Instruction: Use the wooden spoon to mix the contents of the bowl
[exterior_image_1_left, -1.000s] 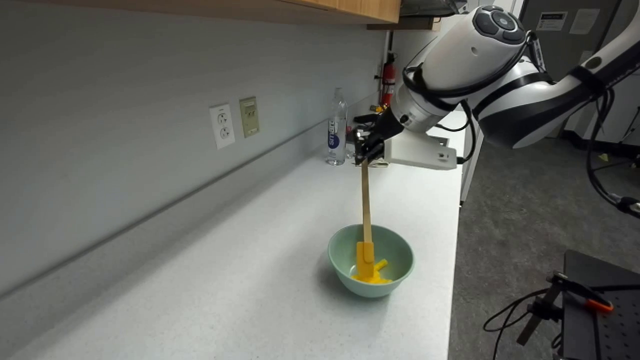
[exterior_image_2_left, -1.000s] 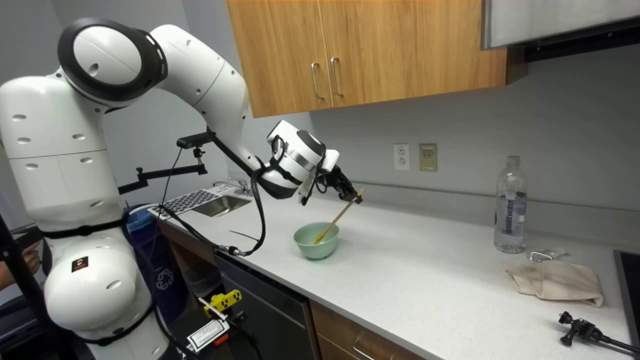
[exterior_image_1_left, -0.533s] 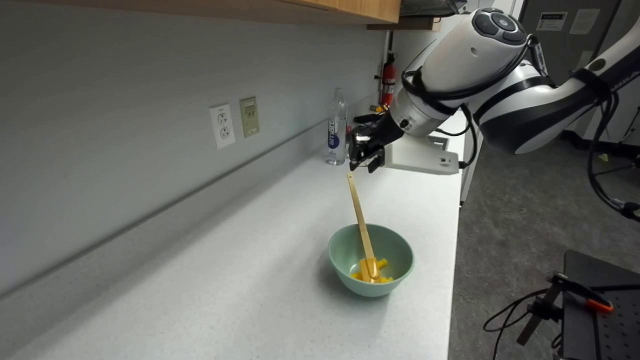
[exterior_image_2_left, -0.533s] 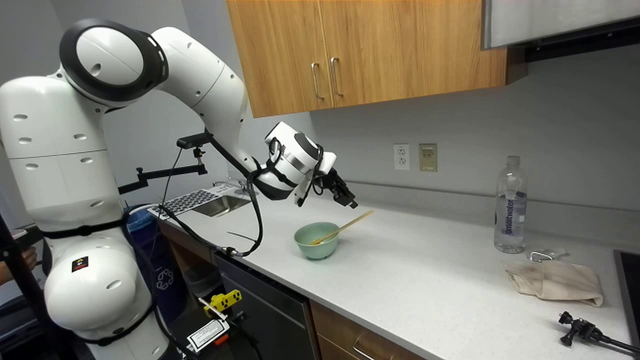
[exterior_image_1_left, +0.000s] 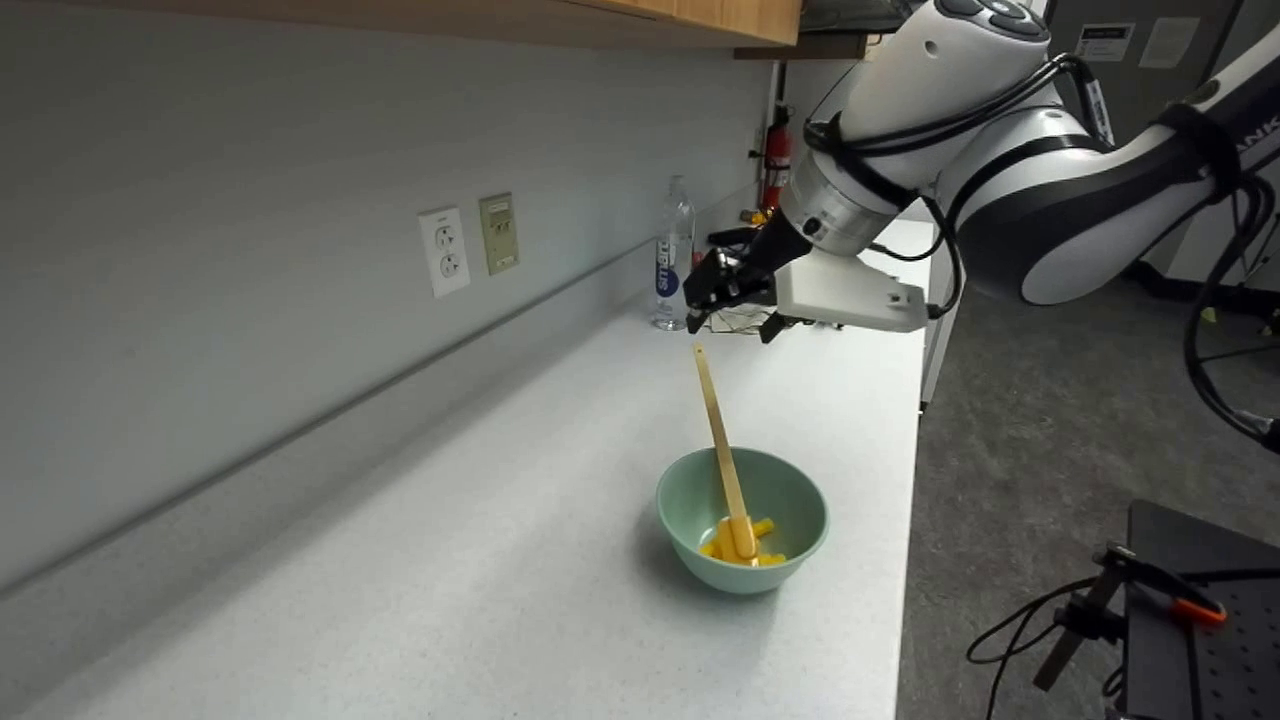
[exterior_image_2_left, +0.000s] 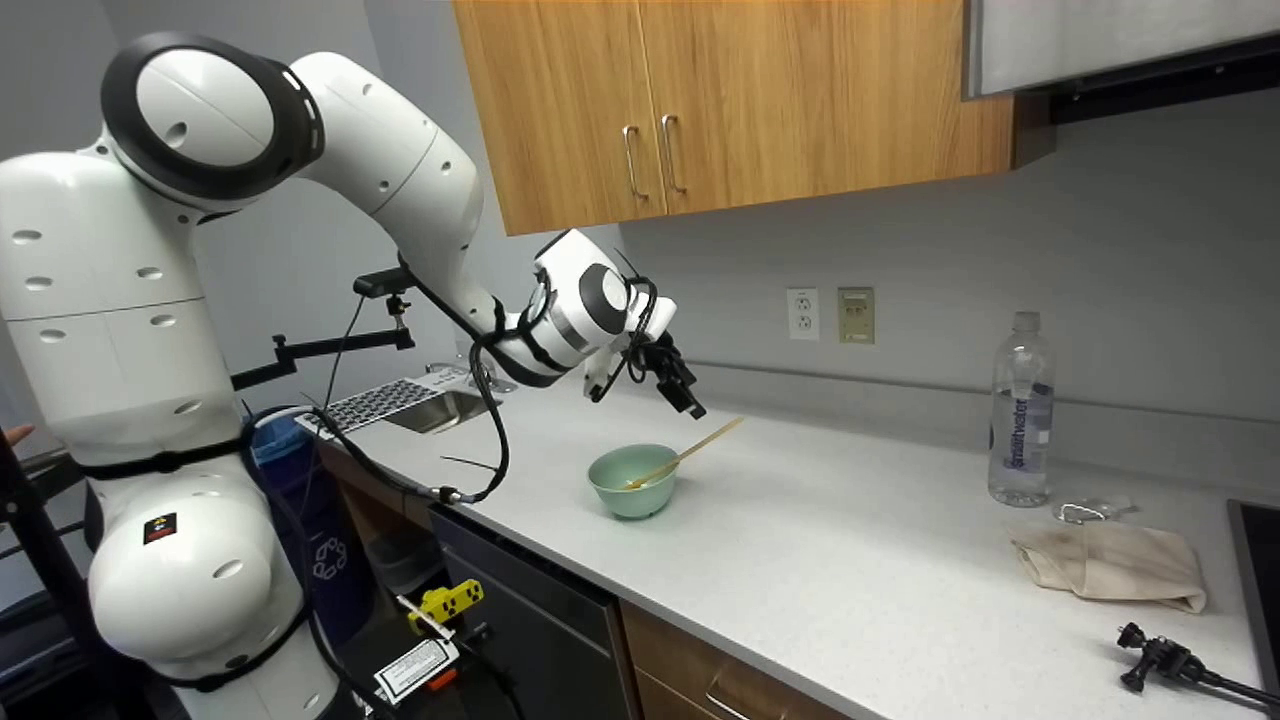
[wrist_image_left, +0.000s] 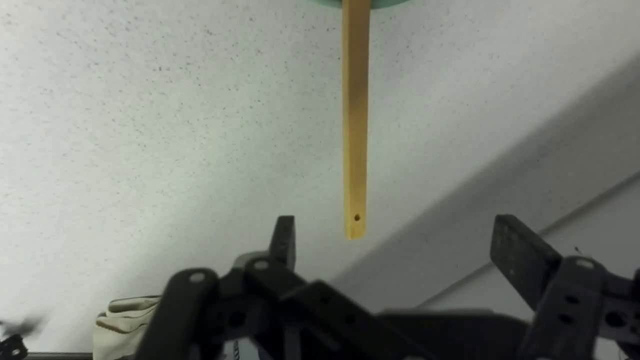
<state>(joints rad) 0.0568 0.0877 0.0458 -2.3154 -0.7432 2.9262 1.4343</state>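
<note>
The pale green bowl (exterior_image_1_left: 735, 580) stands upright on the white counter, and both exterior views show it. Leaning in it is the wooden spoon (exterior_image_1_left: 722, 440), its yellowish head down among the yellow contents (exterior_image_1_left: 764, 527). The spoon's handle (wrist_image_left: 355, 125) crosses the bowl's rim and sticks out over the counter, its holed end free. My gripper (wrist_image_left: 395, 222) is open, jaws wide apart, with nothing held between them. In the wrist view the handle's end lies ahead of the gap, closer to the left finger (wrist_image_left: 283, 242). Only a sliver of the bowl shows there.
A water bottle (exterior_image_2_left: 1022, 440), a folded cloth (exterior_image_2_left: 1100, 562) and a black clamp mount (exterior_image_2_left: 1165, 662) occupy the counter's far end. Wooden cabinets (exterior_image_2_left: 760, 110) overhang the back wall. A sink (exterior_image_2_left: 440, 411) lies near the arm's base.
My gripper has opened and let go of the spoon. The handle has dropped lower, onto the bowl's rim. Since then the arm has shifted slightly and the jaws have spread wider.
</note>
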